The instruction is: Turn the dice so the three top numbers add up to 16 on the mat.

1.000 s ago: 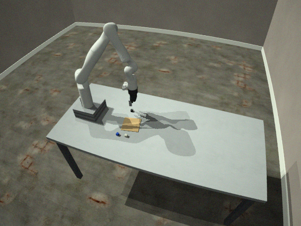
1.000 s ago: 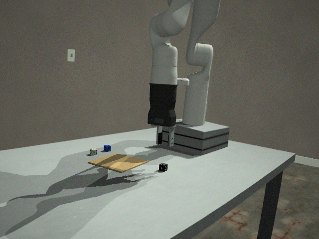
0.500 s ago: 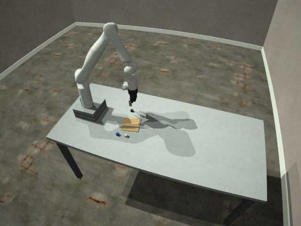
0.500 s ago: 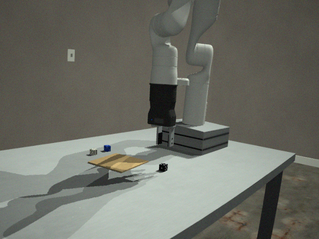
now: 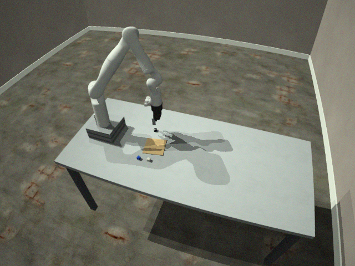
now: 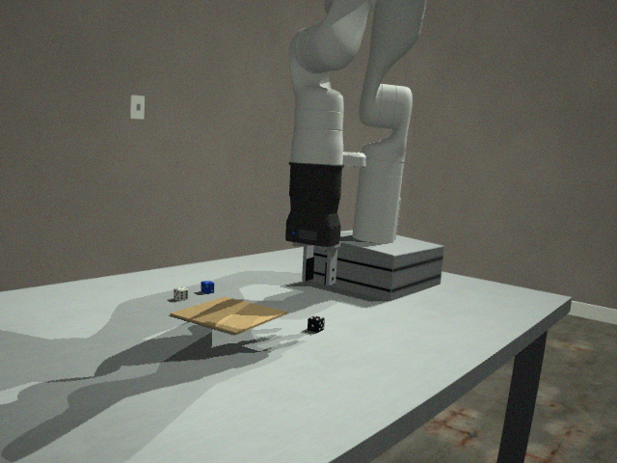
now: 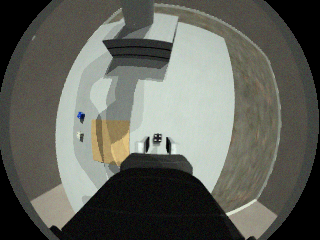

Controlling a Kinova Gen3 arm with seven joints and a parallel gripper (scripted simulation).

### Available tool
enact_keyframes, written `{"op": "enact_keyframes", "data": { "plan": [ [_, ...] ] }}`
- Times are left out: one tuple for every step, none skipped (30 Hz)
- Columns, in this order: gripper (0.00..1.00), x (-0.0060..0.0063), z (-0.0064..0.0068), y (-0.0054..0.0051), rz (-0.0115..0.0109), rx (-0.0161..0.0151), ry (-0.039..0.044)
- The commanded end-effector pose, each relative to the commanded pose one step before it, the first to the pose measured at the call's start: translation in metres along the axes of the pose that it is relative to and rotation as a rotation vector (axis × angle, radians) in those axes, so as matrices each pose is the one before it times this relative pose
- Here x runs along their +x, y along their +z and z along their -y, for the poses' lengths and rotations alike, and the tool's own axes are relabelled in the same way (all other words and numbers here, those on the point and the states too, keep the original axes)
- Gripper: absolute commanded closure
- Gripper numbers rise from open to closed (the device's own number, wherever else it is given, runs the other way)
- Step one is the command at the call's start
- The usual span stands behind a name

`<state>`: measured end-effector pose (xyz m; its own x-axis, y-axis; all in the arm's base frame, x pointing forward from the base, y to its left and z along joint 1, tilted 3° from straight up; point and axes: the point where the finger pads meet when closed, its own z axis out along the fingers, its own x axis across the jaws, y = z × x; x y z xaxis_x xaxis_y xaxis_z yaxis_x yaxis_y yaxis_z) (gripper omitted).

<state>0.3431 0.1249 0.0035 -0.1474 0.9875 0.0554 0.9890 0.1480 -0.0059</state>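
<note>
Open gripper (image 5: 155,124) (image 6: 318,283) (image 7: 157,142) above a black, white-pipped cube die (image 5: 155,129) (image 6: 315,323) (image 7: 157,138); beside it, a flat, square, tan mat (image 5: 155,147) (image 6: 228,314) (image 7: 111,141).

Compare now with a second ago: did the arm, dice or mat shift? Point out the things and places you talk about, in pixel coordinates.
No visible move. The claw (image 5: 154,122) (image 6: 318,284) (image 7: 157,142) is still open above the black die (image 5: 155,129) (image 6: 315,323) (image 7: 157,138), nothing taken or released; the mat (image 5: 155,146) (image 6: 228,314) (image 7: 112,141) and other dice stayed put.
</note>
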Motion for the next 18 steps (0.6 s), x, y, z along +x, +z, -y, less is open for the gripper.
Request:
{"op": "enact_keyframes", "data": {
  "plan": [
    [0.30,-0.00033,-0.00026,0.00046,-0.00002,-0.00058,0.00080],
    [0.30,0.00000,0.00000,0.00063,-0.00001,-0.00001,-0.00002],
    [0.30,0.00000,0.00000,0.00071,-0.00001,-0.00001,-0.00001],
    [0.30,-0.00001,0.00001,0.00079,-0.00001,0.00000,-0.00001],
    [0.30,0.00000,0.00000,0.00088,-0.00001,-0.00001,-0.00001],
    [0.30,0.00000,0.00000,0.00097,0.00000,0.00000,-0.00001],
    [0.30,0.00000,0.00000,0.00105,0.00000,0.00000,0.00000],
    [0.30,-0.00001,0.00000,0.00112,0.00000,0.00000,0.00001],
    [0.30,-0.00001,0.00001,0.00120,0.00000,0.00000,0.00001],
    [0.30,0.00000,-0.00001,0.00127,0.00000,-0.00001,-0.00001],
    [0.30,0.00000,0.00000,0.00133,0.00000,0.00000,0.00000],
    [0.30,-0.00001,0.00001,0.00139,0.00000,0.00001,0.00001],
    [0.30,0.00000,0.00000,0.00144,0.00000,0.00000,0.00000],
    [0.30,0.00000,0.00000,0.00149,0.00000,0.00000,-0.00001],
    [0.30,-0.00001,0.00000,0.00153,0.00000,0.00000,0.00001],
    [0.30,0.00000,0.00000,0.00000,0.00000,0.00000,0.00000],
    [0.30,0.00000,0.00000,0.00000,0.00000,0.00000,0.00000],
    [0.30,-0.00001,0.00000,0.00157,0.00000,0.00000,0.00000]
  ]
}}
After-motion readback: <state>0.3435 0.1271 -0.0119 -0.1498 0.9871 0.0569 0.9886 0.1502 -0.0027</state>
